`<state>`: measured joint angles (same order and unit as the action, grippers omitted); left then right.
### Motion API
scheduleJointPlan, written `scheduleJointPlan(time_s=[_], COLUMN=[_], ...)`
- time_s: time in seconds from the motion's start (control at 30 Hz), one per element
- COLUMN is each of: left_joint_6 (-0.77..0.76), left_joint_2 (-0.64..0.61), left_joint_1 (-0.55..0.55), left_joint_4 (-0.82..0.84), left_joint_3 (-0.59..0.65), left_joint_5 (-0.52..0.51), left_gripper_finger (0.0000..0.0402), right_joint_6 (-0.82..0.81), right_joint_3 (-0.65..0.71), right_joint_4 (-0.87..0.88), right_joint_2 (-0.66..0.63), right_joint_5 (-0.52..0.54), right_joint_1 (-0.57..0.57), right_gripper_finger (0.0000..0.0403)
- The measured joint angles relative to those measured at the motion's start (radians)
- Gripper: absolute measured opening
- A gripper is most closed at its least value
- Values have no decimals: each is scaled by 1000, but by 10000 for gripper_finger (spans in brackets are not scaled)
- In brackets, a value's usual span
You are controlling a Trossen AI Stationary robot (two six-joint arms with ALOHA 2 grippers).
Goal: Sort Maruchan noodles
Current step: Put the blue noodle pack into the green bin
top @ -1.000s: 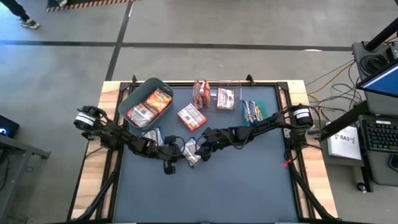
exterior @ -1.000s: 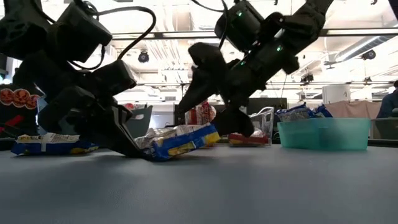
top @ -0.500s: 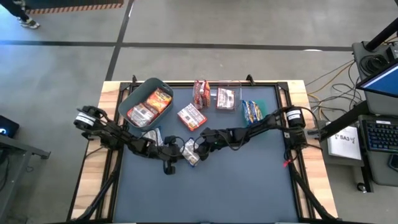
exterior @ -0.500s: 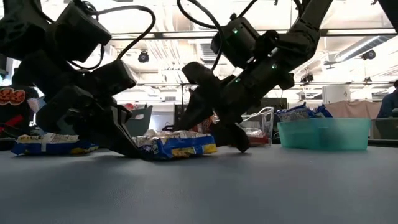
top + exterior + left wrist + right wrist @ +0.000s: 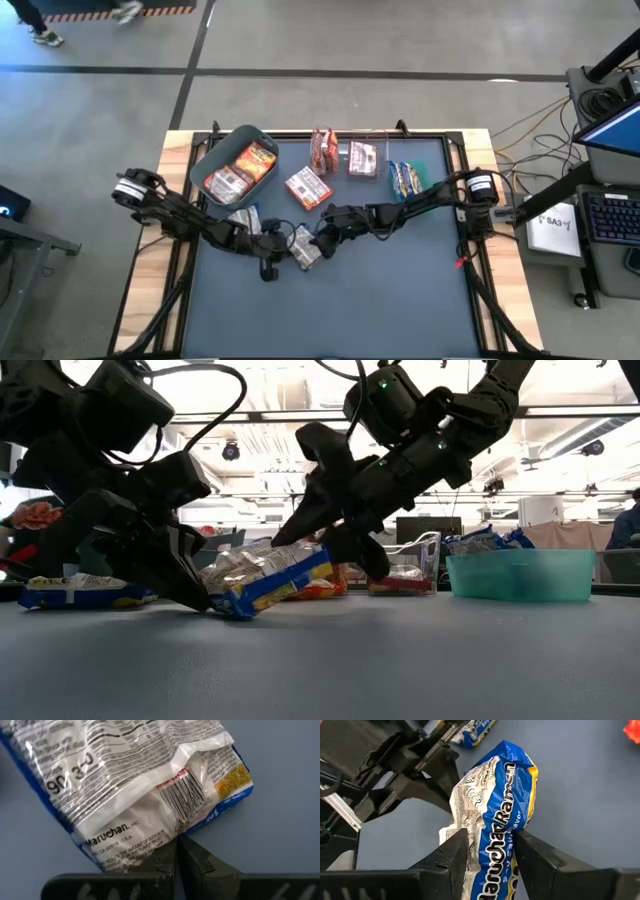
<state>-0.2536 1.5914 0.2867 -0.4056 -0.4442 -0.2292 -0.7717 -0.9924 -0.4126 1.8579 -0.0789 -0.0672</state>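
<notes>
Near the desk's centre, the blue-and-white crinkled plastic ramen packet (image 5: 492, 827) sits tilted, printed "Maruchan Ramen". Right gripper (image 5: 487, 852) fingers pinch one end; left gripper (image 5: 177, 851) fingers are shut at the other edge. The blue-grey desk (image 5: 400, 300) is bare toward the near edge. Concrete floor surrounds.

Overhead, table-level, two wrist cams.

Near half of table (image 5: 340, 310) bare, both arms crossing mid-table, bins (image 5: 240, 165) and packets (image 5: 308, 187) crowding far edge
</notes>
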Motion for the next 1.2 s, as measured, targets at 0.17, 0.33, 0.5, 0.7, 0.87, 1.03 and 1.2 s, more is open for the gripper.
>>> scheduleJointPlan(time_s=[0.17, 0.33, 0.5, 0.7, 0.87, 1.03, 1.2], left_joint_6=[2, 0, 1, 5, 4, -6, -39], left_joint_2=[-7, 11, 15, 17, 17, 17, 17], left_joint_1=[0, 0, 0, -6, -6, -5, -4], left_joint_4=[22, 13, 6, -17, -32, -31, -19], left_joint_3=[0, -5, -6, -8, -13, -13, -13], left_joint_5=[-39, -60, -67, -110, -157, -148, -137], left_gripper_finger=[0, 0, 0, 0, 0, 0, 0], right_joint_6=[17, 12, 8, 2, -11, -14, -37], right_joint_3=[0, 0, 0, -3, -5, -7, -7], right_joint_4=[-28, -34, -38, -68, -75, -69, -64], right_joint_2=[-6, -7, -7, -9, -8, -8, -8], right_joint_5=[-4, -7, -10, -50, -66, -31, -16], right_joint_1=[-7, -16, -19, -26, -27, -26, -24], right_gripper_finger=[138, 139, 146, 180, 194, 196, 196])
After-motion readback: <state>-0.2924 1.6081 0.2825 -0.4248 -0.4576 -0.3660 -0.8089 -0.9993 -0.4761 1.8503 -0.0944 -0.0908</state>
